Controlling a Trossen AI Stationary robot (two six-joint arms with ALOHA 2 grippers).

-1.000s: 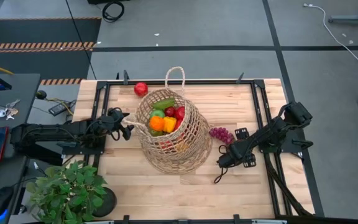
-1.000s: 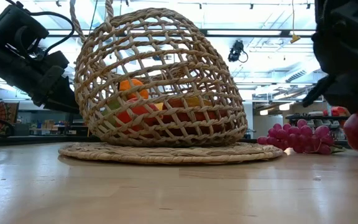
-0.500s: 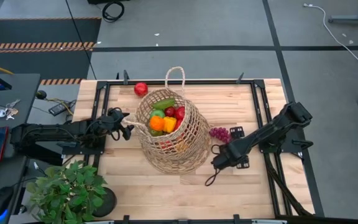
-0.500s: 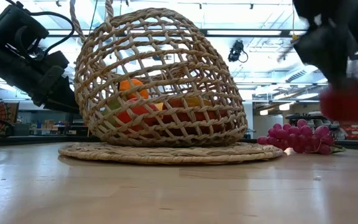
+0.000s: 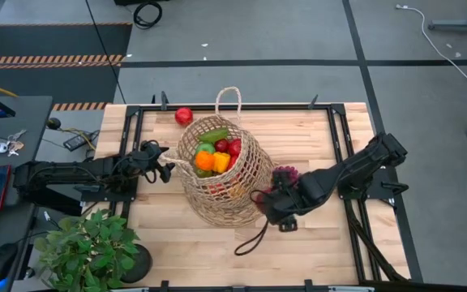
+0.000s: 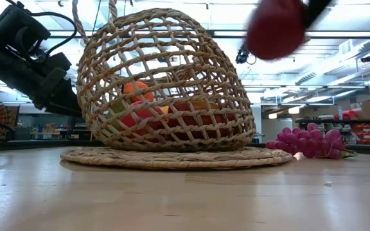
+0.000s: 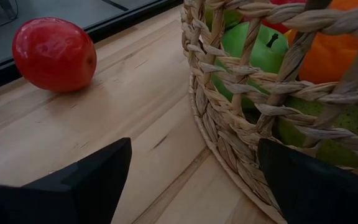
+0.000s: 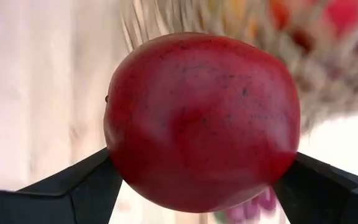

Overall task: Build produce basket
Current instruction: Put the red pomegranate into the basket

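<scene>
Right gripper: fingers spread wide and clamped on a round, glossy red apple, carried just beside the 3 o'clock flank of the large tan open-weave wicker basket. Judged light, rigid and slippery; best gripped across its widest girth. The basket sits at table centre, its mouth tipped toward 11 o'clock. Left gripper: wide apart, empty, waiting at the basket's 9 o'clock rim.

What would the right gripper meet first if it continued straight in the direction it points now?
Probably the basket. The right gripper, shut on a red apple, points toward the basket's woven side, so the apple would likely touch the wicker first; depth is unclear.
</scene>
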